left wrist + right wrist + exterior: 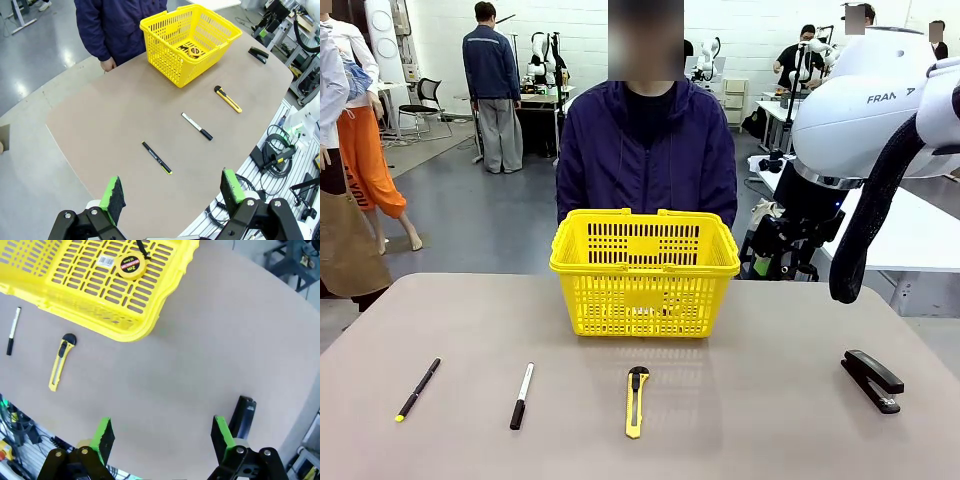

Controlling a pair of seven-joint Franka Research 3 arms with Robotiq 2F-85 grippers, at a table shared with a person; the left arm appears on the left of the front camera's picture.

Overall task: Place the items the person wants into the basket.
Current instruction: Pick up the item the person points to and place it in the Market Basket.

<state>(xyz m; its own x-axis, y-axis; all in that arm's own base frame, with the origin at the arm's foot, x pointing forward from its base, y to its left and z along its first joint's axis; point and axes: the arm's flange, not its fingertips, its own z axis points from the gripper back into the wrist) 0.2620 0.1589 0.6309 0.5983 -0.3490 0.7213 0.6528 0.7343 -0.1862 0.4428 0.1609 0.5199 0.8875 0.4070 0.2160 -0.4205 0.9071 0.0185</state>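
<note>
Nearest me, four loose things lie in one row on the surface (770, 420): one black pen (418, 389), one marker (522, 396), one yellow utility knife (636, 401) and one black stapler (872, 380). Pen and marker both run near-to-far, slightly slanted, with the pen's yellow tip and the marker's black cap pointing my way. One tape measure (130, 265) lies flat inside the single yellow basket (645, 270), which stands in front of the person (645, 150). Left gripper (172, 187) and right gripper (161, 427) both hang with fingers apart, empty.
</note>
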